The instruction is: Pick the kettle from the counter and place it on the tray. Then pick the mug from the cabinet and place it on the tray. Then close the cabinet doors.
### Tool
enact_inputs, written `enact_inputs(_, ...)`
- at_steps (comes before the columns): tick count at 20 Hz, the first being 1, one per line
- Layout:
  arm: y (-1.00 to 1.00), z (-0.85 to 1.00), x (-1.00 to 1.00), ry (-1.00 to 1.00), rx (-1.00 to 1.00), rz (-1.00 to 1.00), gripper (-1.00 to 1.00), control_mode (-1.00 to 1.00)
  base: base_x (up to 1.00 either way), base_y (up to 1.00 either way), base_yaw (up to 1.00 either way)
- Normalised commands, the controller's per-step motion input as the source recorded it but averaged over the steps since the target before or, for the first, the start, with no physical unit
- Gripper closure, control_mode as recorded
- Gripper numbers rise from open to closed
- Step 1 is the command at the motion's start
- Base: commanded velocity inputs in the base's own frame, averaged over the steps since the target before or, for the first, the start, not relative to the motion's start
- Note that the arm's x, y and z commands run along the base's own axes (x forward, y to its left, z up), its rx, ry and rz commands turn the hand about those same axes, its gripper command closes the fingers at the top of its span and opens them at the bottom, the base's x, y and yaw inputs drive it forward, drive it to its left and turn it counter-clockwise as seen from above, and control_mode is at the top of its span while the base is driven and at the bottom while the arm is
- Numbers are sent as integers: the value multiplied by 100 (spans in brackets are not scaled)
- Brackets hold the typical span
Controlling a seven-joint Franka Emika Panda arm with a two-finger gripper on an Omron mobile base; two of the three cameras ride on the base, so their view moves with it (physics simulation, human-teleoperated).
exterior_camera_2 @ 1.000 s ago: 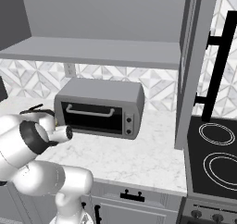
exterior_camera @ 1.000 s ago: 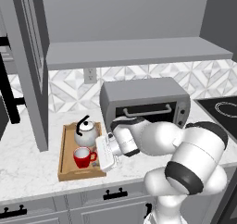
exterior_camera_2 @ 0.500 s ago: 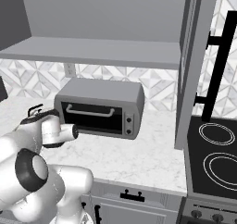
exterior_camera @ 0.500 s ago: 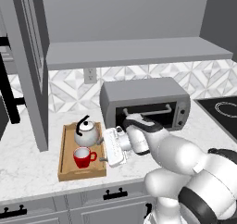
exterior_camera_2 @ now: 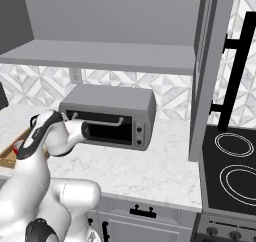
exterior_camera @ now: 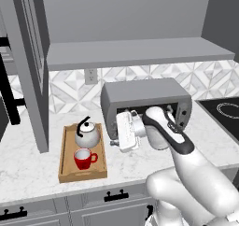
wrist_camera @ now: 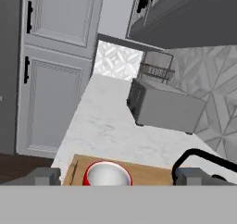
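White marble-look worktop with grey veins (exterior_camera: pixel 32 169) runs along a patterned tile backsplash, over grey drawers with black handles (exterior_camera: pixel 116 195). On it, at the left of the left base view, sits the rectangular light-wood tray with raised sides (exterior_camera: pixel 65 166). The small round silver-white kettle with a black arched handle (exterior_camera: pixel 87 134) stands at the tray's far end, and the small red mug with a white inside (exterior_camera: pixel 83 158) stands just in front of it, handle turned toward the right; both are upright.

Just to the right of the tray is a grey toaster oven with a dark glass door (exterior_camera: pixel 146 99) (its bar handle shows best in the right base view (exterior_camera_2: pixel 107 119)). The white arm reaches across in front of it, and its two-finger gripper (exterior_camera: pixel 113 142) hangs above the counter beside the tray's right side, apart from the mug and kettle. In the hand view the dark fingertips (wrist_camera: pixel 44 176) stand wide apart at the bottom with the mug (wrist_camera: pixel 107 173) between and beyond them, nothing clasped; the jaws are spread.

Above, the grey upper wall cabinet's grey shelf (exterior_camera: pixel 135 52) is exposed. One tall grey panelled door (exterior_camera: pixel 30 66) stands swung out at the left, and another (exterior_camera_2: pixel 206 71), with a black vertical bar handle (exterior_camera_2: pixel 235 68), stands swung out at the right. A black cooktop (exterior_camera_2: pixel 231 176) lies beyond it.
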Motion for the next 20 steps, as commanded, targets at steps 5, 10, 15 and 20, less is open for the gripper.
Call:
enact_inputs(5,-59,42,-31,0,0,-28,-100,-100,0,0,0)
enact_inputs(10,-75,29,-32,1,1,-30,-100,-100,0,0,0)
enact_inputs(15,-33,2,-31,0,1,-22,-100,-100,0,0,0)
enact_inputs(20,-37,0,-22,-2,6,-11,-100,-100,0,0,0)
